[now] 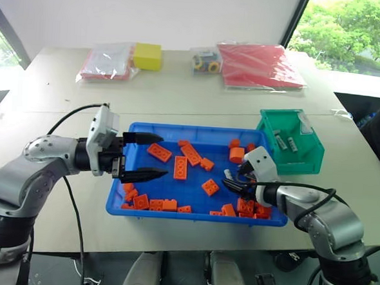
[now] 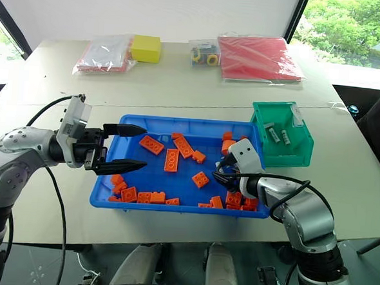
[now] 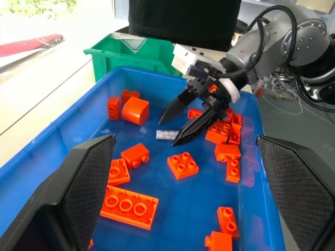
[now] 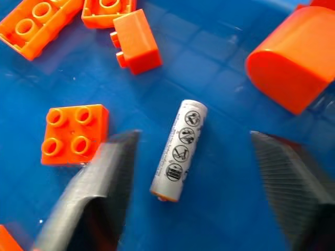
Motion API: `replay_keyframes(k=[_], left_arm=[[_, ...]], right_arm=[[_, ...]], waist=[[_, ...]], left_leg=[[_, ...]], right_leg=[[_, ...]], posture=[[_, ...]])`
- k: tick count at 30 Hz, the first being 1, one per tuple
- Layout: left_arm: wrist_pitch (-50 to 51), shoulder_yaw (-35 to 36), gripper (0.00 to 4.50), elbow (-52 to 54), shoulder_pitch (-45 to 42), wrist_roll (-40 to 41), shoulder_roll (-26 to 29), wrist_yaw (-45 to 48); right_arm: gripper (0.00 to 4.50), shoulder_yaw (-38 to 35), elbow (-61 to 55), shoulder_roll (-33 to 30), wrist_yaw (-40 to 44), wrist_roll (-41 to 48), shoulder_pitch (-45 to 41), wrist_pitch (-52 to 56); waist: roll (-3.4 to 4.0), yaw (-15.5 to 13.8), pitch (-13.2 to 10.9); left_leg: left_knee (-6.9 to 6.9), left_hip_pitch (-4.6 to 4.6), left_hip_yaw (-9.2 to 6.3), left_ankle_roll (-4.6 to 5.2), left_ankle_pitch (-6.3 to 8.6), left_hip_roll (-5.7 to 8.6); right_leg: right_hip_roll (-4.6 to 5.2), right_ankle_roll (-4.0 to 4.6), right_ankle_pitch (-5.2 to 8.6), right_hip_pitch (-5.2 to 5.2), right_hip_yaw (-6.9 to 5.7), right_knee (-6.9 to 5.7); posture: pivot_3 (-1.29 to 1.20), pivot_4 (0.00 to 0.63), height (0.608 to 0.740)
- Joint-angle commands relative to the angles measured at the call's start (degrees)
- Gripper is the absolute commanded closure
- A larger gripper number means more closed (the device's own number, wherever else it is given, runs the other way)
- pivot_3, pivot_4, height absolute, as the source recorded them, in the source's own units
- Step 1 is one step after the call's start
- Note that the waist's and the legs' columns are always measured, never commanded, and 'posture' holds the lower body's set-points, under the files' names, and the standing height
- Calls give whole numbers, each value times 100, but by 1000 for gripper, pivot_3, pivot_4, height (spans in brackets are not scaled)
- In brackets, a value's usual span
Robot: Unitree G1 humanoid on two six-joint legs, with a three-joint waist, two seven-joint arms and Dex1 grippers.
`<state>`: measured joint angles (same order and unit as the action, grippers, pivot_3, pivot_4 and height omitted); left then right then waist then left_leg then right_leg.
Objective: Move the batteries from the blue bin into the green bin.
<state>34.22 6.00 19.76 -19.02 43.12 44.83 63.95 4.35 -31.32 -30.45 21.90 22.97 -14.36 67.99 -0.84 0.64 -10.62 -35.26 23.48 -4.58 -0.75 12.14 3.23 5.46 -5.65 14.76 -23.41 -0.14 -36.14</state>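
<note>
The blue bin (image 1: 173, 212) lies in the middle of the table, strewn with orange bricks. One battery (image 4: 179, 150) lies flat on its floor near the right end. My right gripper (image 1: 228, 179) is lowered over it, open, a finger on either side of the battery and neither touching it. My left gripper (image 1: 163, 156) hovers open and level over the bin's left end, holding nothing. To the right of the blue bin stands the green bin (image 1: 308, 164), with two batteries (image 1: 279, 140) inside.
Orange bricks (image 1: 181, 168) are scattered across the blue bin, with a cluster (image 1: 250, 207) just beside my right gripper. At the table's far side lie a yellow box (image 1: 147, 56), two red bags (image 1: 259, 66) and a bag of tape rolls (image 1: 206, 61).
</note>
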Motion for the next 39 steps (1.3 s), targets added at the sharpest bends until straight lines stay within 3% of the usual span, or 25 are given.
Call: replay_keyframes(k=[1, 2, 3, 7, 10, 13, 16, 18, 19, 22, 26, 30, 35, 39], left_arm=[[-51, 157, 0, 54, -113, 66, 26, -14], [-47, 164, 0, 56, -111, 74, 22, -23], [-45, 172, 0, 71, -95, 82, 19, -33], [-55, 190, 0, 121, -34, 91, 11, -57], [-75, 195, 0, 133, 11, 85, -1, -62], [-100, 151, 0, 102, -2, 52, -46, -81], [-134, 98, 0, 59, -56, 13, -89, -74], [-155, 57, 0, 13, -131, -21, -124, -76], [-157, 45, 0, -4, -159, -31, -137, -74], [-167, 43, 0, -34, -181, -50, -143, -57], [-182, 78, 0, -96, -162, -86, -77, -21], [-189, 285, 0, -297, -96, -120, 153, 99], [-48, 739, 0, -603, -69, 93, 514, 331], [-131, 915, 0, -867, -41, 46, 680, 475]], right_arm=[[3412, -37, -17, -110, 12, -66, -23, -89], [4075, -176, -80, -90, 46, 31, -116, -40], [4429, -337, -153, -68, 80, 137, -213, 21], [4430, -1447, -151, 13, 158, 694, -961, 518], [4430, -2022, 399, -592, 194, 558, -1498, 433], [4430, -2193, 1261, -1279, 302, 247, -1634, -38], [4430, -2175, 1890, -1487, 445, 152, -1564, -425], [3326, -2047, 2096, -1433, 559, 74, -1461, -834], [3108, -2005, 2144, -1387, 553, 31, -1439, -987], [1634, -2004, 2155, -1400, 619, -68, -1331, -1400], [1634, -2577, 1799, -1715, 1256, 279, -757, -1663], [1634, -3659, 1018, -2173, 2634, 897, 753, -1925], [1634, -5294, 841, -2387, 4535, 1335, 2755, -2393], [1634, -5650, 1033, -2488, 4919, 1436, 3179, -2522]], waist=[[0, -1, 0], [0, -2, 0], [0, -11, 0], [5, -8, -4], [5, -17, -4], [3, -74, -5], [3, -82, -5], [4, -52, -5], [4, -39, -5], [6, 10, -6], [6, -20, -6], [10, -141, -9], [12, -140, -10], [12, -80, -10]], left_leg=[[0, 0, 0, 0, 0, 0], [-1, 0, 0, 0, 0, 0], [-1, 0, 0, 0, 0, 0], [-4, 1, 1, 0, 0, 2], [-1, 1, 0, 0, 0, 1], [3, 2, -4, 1, 0, 2], [7, 2, 5, 6, 4, 2], [8, 2, 8, 6, 4, -2], [8, 2, 9, 7, 4, -2], [6, 2, 9, 7, 4, -1], [4, 2, 9, 7, 4, 0], [5, 5, 2, 17, 10, 2], [0, -2, 6, 20, 12, -1], [-7, -16, 21, 20, 13, -6]], right_leg=[[-1, -1, 0, 0, 0, 0], [-1, -1, 0, 0, 0, 0], [-1, -1, 0, 1, 0, 0], [-2, -2, -1, 0, 0, 0], [-6, -2, -1, -1, -1, 0], [-5, -1, 0, 2, -6, 5], [-2, 0, 0, 1, -4, 8], [0, -3, -2, -3, -1, 5], [0, -4, -2, -3, 0, 3], [-4, -6, -4, -2, -1, 1], [-6, -7, -4, 0, -1, 1], [-8, -14, 0, 4, -4, 2], [-9, -13, 2, 14, -5, 8], [2, 5, 12, 23, 6, 10]], posture=[[0, 150, 735], [0, 150, 735], [0, 150, 735], [0, 150, 735], [0, 150, 735], [0, 150, 735], [0, 150, 735], [0, 150, 735], [0, 150, 735], [0, 150, 735], [0, 150, 735], [0, 150, 735], [0, 150, 735], [0, 150, 735]])
